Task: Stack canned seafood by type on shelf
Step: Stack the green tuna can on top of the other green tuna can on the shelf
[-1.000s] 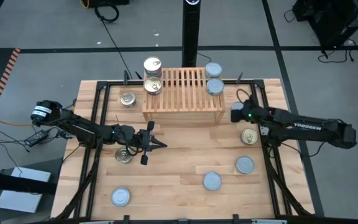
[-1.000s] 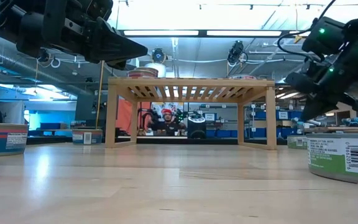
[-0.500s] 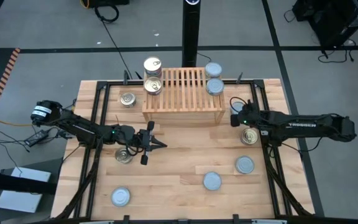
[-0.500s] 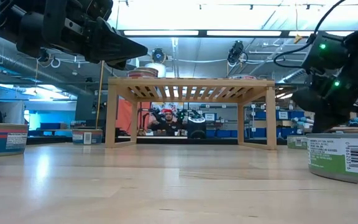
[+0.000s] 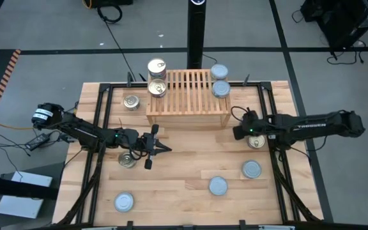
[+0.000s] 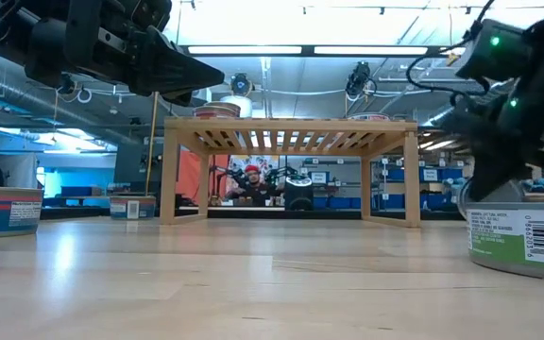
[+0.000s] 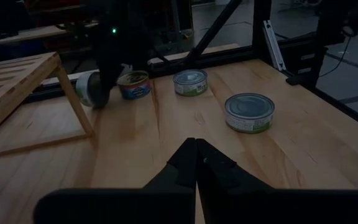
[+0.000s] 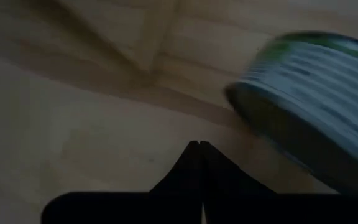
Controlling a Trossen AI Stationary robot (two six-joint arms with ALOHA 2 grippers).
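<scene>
A light-wood table [image 5: 177, 166] framed by black rails stands on a grey floor, with a bright workshop and seated people beyond it in the low view. The shelf [image 5: 188, 96] sits at the far edge with tins [image 5: 156, 76] on its far corners and others [image 5: 218, 186] scattered on the boards. The left gripper [image 5: 160, 147] hovers clenched and empty near the table's middle, while the right gripper [image 5: 237, 132], pinched closed and empty, sits beside a gold-lidded tin [image 5: 256, 141].

Right end effector [image 5: 236, 133] has swung toward the front of the table, now beside a gold-lidded tin [image 5: 256, 141].
</scene>
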